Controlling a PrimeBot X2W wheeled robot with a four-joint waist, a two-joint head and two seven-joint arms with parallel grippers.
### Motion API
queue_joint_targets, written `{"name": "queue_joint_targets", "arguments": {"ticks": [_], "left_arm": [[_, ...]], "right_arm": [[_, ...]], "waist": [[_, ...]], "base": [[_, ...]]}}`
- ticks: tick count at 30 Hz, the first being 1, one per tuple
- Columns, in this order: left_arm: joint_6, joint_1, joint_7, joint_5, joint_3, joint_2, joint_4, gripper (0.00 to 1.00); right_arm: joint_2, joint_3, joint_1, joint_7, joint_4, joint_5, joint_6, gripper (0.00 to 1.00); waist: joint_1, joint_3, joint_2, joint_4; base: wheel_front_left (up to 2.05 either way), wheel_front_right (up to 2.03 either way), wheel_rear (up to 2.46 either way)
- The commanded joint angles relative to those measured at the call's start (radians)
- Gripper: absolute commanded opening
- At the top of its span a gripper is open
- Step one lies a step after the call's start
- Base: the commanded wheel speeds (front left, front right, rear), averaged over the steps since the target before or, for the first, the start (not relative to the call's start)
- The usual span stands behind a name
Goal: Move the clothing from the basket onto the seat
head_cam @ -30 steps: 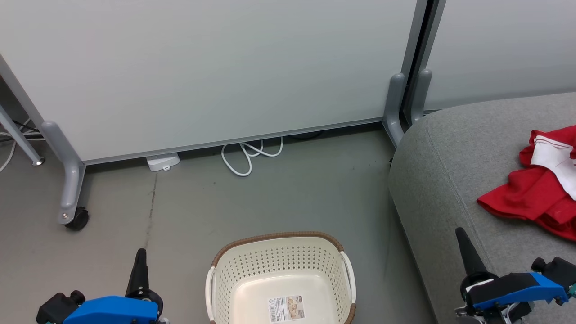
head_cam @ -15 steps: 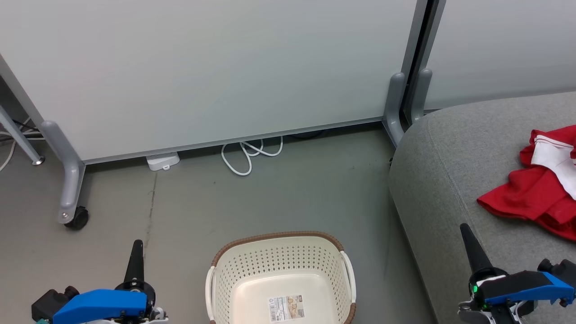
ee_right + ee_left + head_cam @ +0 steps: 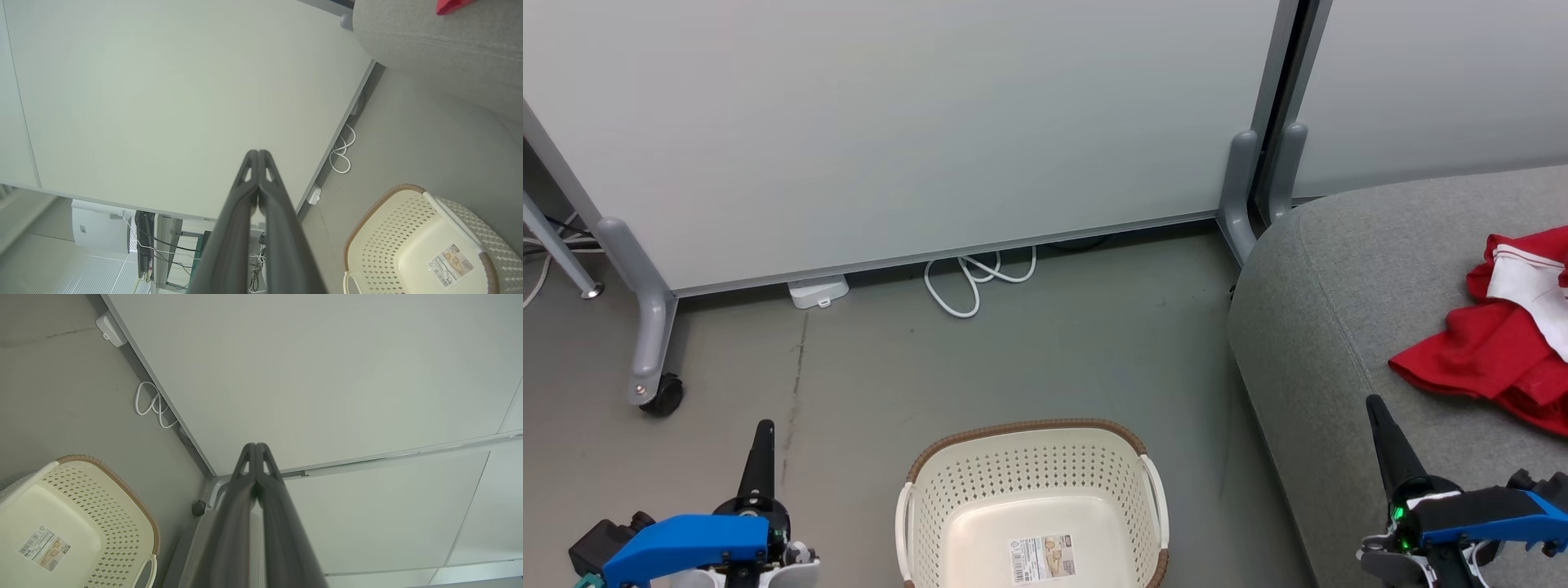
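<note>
Where the head view looks down, the oval cream-white perforated plastic basket (image 3: 1029, 426) stands empty on the floor, near the light-grey upholstered seat (image 3: 1339, 310), on which the crumpled red-and-white fabric clothing (image 3: 1478, 351) lies. A white partition panel (image 3: 890, 122) and a looped white cable (image 3: 970, 280) stand beyond. In the left wrist view, the left gripper (image 3: 255, 446) is closed on nothing. In the right wrist view, the right gripper (image 3: 258, 152) is likewise pressed together.

Basket (image 3: 1029, 474) on floor (image 3: 1013, 359) w/ seat (image 3: 1339, 327) to its right, clothing (image 3: 1478, 351) on seat.
</note>
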Motion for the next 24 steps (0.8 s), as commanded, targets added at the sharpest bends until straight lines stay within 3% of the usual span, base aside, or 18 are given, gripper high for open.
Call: {"name": "queue_joint_targets", "arguments": {"ticks": [1, 24], "left_arm": [[-0.001, -0.023, 0.009, -0.023, 0.005, 0.0, -0.012, 0.0], [-0.002, -0.043, 0.055, -0.18, 0.03, -0.001, -0.034, 0.0]], "right_arm": [[-0.001, -0.004, -0.021, 0.004, -0.011, 0.028, 0.0, 0.0], [-0.001, -0.02, -0.023, 0.029, -0.027, 0.208, 0.0, 0.0]], "waist": [[-0.0001, 0.0, 0.0, 0.0], [-0.0001, 0.004, 0.0, 0.0]], "base": [[0.0, 0.0, 0.0], [0.0, 0.0, 0.0]]}}
